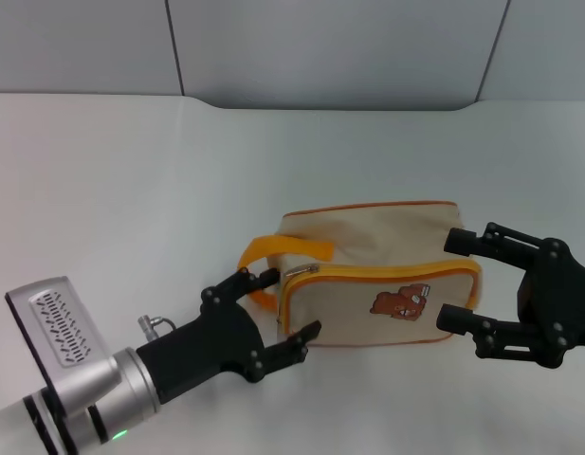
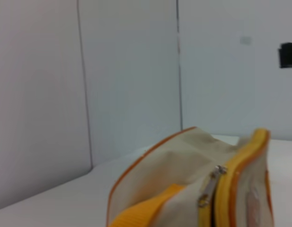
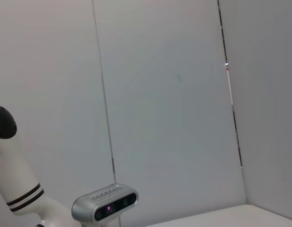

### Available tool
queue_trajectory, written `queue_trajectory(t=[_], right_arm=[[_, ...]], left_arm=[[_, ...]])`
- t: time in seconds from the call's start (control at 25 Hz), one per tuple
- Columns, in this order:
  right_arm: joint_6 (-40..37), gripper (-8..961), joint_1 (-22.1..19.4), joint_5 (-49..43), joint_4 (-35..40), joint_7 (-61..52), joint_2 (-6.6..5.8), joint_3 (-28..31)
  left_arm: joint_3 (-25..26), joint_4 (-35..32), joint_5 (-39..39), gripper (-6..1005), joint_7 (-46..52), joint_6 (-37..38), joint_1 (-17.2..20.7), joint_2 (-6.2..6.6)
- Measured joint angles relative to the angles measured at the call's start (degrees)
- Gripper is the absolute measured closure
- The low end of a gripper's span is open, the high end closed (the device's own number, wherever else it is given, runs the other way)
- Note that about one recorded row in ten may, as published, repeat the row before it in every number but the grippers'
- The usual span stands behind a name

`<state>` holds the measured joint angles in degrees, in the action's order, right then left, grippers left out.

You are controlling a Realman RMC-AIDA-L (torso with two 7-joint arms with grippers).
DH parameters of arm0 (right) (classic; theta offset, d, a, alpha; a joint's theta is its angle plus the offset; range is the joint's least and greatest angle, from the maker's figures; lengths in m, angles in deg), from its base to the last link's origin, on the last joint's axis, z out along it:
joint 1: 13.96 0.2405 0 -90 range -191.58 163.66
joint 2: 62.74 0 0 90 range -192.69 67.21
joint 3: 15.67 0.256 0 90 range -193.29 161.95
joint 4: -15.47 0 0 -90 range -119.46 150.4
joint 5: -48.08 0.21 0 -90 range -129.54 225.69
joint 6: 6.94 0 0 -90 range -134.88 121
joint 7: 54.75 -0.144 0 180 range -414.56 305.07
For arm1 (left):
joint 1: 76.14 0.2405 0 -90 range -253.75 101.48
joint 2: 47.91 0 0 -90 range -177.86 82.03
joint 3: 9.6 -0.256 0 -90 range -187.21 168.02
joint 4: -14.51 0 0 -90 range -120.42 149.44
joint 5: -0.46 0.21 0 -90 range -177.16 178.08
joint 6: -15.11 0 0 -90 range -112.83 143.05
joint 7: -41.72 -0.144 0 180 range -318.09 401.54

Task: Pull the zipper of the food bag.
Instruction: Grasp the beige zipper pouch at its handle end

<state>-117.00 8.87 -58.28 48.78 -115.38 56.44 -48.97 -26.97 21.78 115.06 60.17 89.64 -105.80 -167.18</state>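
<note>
The beige food bag [image 1: 368,237] with orange piping and a brown bear picture lies on the white table in the head view. Its orange-edged zipper [image 1: 387,273] runs around the front panel, with the silver pull tab [image 1: 300,272] at the panel's left top corner. My left gripper [image 1: 290,303] is open at the bag's left end, its fingers on either side of the front left corner and close to the pull tab. My right gripper [image 1: 455,281] is open at the bag's right end. The left wrist view shows the bag [image 2: 179,170] and pull tab [image 2: 209,187] close up.
The white table [image 1: 131,190] spreads around the bag, with a grey wall [image 1: 320,47] behind it. The right wrist view shows wall panels and the left arm's silver wrist camera [image 3: 105,205].
</note>
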Motion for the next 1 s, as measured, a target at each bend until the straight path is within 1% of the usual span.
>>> queue_trajectory(t=[0.24,0.4,0.76,0.8,0.84,1.0], right_arm=[[0.6,113,-0.1,0.0,0.0,0.0,0.0,-0.1],[0.6,113,-0.2,0.0,0.0,0.0,0.0,-0.1],[0.8,112,-0.3,0.0,0.0,0.0,0.09,0.2],[0.9,112,-0.4,0.0,0.0,0.0,0.09,0.2],[1.1,112,-0.5,0.0,-0.1,0.0,0.09,0.3],[1.3,112,-0.6,0.1,-0.1,0.0,0.09,0.3]], left_arm=[[4.7,2.9,0.0,290,-0.5,-5.7,-1.4,0.0],[4.8,3.0,0.1,302,-0.6,-5.6,-1.7,0.0],[5.1,4.2,0.0,493,-2.5,-4.0,-1.5,0.0],[5.7,5.2,-0.1,514,-5.8,-3.7,-1.2,0.01],[6.0,5.7,-0.1,535,-7.1,-3.7,-1.0,0.01],[7.6,8.4,0.2,673,-15.9,-3.4,0.0,0.0]])
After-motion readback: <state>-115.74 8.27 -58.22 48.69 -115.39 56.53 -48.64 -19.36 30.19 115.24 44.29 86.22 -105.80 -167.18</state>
